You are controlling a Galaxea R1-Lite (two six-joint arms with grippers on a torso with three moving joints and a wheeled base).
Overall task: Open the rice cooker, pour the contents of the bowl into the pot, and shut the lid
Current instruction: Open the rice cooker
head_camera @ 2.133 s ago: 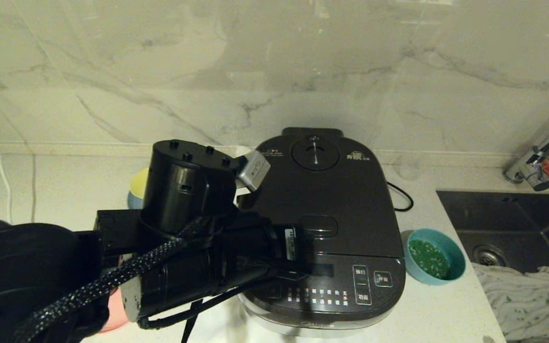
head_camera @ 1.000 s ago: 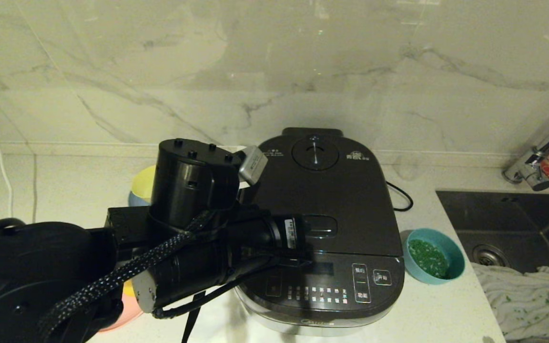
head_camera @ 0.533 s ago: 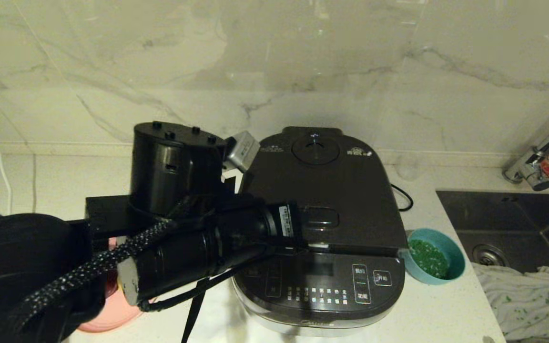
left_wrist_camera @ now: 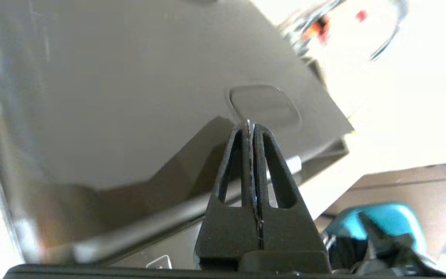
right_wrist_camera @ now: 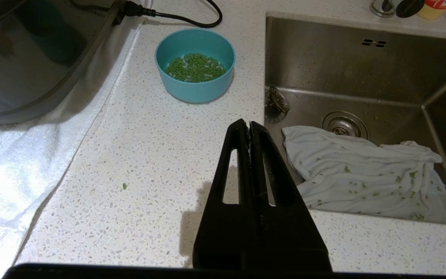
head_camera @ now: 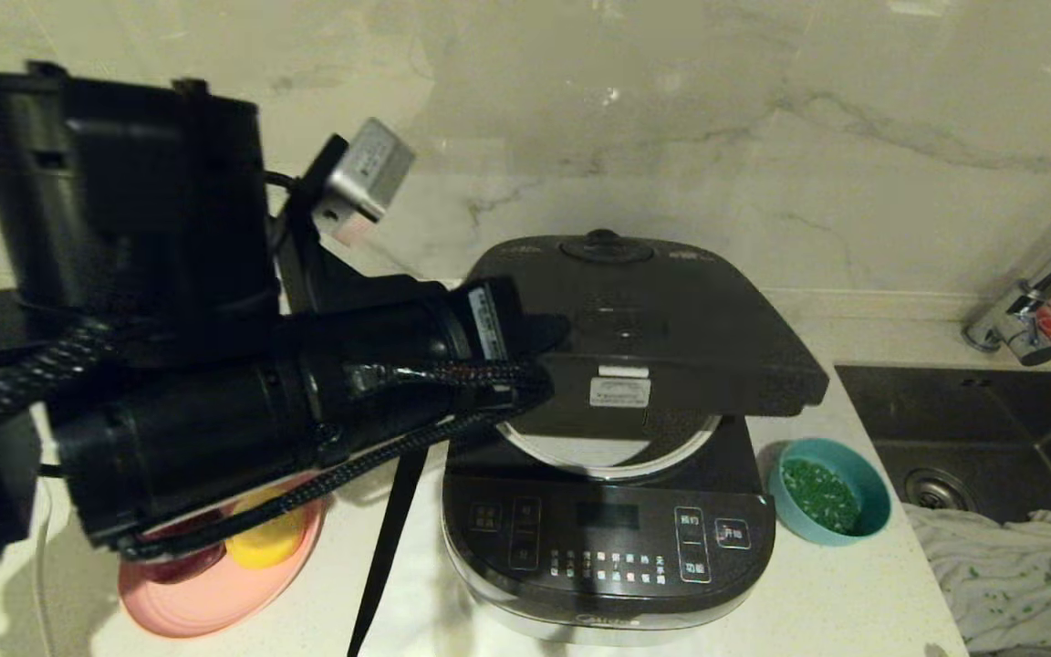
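The rice cooker, a dark grey rounded-square body of glossy plastic with white-labelled front buttons and a silver base rim, stands at the centre of a pale speckled stone counter on a white woven cloth. Its hinged lid is partly raised, the smooth flat top tilted up toward twelve o'clock; beneath its front edge a crescent of the round pot, with pale interior and thin bright rim, is exposed. The left gripper, two tapered black fingers with triangular cut-outs, is clenched with the tips pressed together and nothing between them; in its wrist view the tips lie close before the rounded-rectangular release button on the lid's matt surface, contact not discernible. At three o'clock from the cooker, apart from it, sits the bowl, a small round teal vessel of smooth plastic holding the contents, fine bright-green chopped bits. The right gripper, fingers likewise closed on nothing, hangs idle above the counter beside the brushed-steel sink, where a crumpled white towel flecked with green lies. At eight o'clock from the cooker a flat pink plate carries a rounded yellow item.
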